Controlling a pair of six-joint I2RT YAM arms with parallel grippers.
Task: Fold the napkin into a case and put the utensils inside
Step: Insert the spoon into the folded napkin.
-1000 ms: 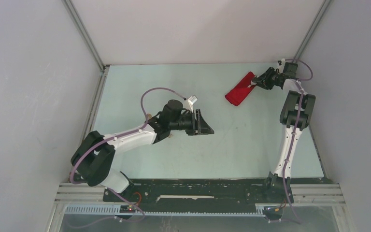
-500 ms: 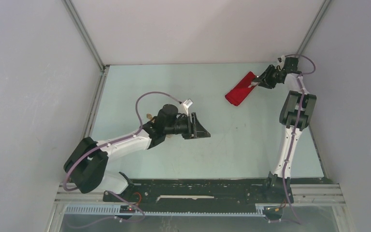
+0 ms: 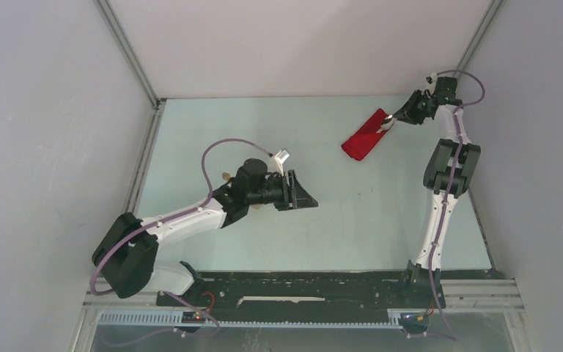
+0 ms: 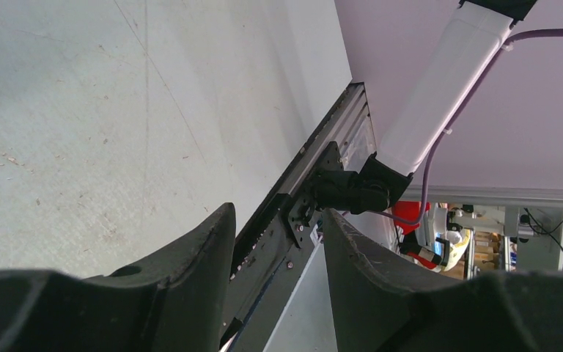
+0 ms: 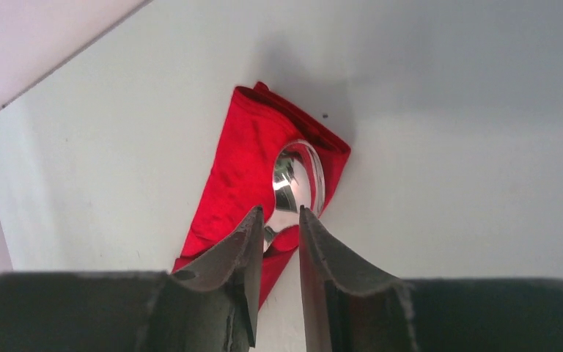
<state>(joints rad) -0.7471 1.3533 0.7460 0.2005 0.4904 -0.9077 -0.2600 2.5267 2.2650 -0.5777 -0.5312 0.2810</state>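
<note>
The right gripper hung over the far right corner of the pale green table. Its fingers were drawn narrow, and the neck of a shiny metal spoon ran into the slit between them. From where I stood I could not tell whether they pinched it or only flanked it. Over the last second that wrist had pulled back and up toward the corner. The narrow red cloth case had not shifted; it lay slantwise just in front of the fingers. The left gripper had eased back toward its base and hovered mid-table, well apart, with its fingers spread and nothing between them. I judged the folding done and the filling still in hand, since the spoon's bowl lay bare on the red cloth rather than hidden in it. From above, the spoon was only a white glint at the case's far end. The right wrist view alone showed its bowl face up on the cloth. The left wrist view saw no cloth at all, only bare table and the other arm's base. No second utensil showed anywhere.
</note>
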